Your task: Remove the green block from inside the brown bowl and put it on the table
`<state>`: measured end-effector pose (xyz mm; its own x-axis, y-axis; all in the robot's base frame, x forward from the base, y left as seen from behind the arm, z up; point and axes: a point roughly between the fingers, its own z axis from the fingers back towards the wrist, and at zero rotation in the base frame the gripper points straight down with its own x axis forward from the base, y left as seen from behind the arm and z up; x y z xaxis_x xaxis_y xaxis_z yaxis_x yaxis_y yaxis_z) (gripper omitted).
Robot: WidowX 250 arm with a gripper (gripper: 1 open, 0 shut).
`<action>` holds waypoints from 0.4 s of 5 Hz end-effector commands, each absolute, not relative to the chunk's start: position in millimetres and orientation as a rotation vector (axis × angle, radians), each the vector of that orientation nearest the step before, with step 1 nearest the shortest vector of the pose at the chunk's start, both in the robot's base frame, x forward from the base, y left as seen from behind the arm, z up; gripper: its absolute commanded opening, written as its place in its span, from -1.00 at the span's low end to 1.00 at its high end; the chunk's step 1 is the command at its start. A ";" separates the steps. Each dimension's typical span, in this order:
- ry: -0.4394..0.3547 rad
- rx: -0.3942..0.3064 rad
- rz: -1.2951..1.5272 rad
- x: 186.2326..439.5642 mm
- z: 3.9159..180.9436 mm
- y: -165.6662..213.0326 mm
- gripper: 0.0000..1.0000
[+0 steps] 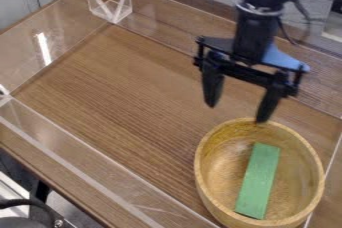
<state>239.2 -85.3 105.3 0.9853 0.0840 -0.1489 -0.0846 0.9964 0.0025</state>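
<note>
Green block (259, 180) lies flat inside the brown bowl (214, 158), near its middle. It looks light, rigid and matte, best pinched across its narrow width. End effector (241, 102) hangs spread wide and empty above the bowl's far rim over the surface (120, 92).

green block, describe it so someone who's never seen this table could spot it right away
Start at the brown wood-grain table and find the round wooden bowl near its front right corner. The green block lies flat inside it, near the centre, long axis running roughly front to back. It is the only bright green thing there.
</note>
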 end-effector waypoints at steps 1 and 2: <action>0.067 -0.038 0.077 235.7 124.0 -102.8 1.00; 0.065 -0.042 0.127 234.3 128.9 -114.2 1.00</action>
<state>228.2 -110.5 112.2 0.9838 0.1281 -0.1253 -0.1295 0.9916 -0.0024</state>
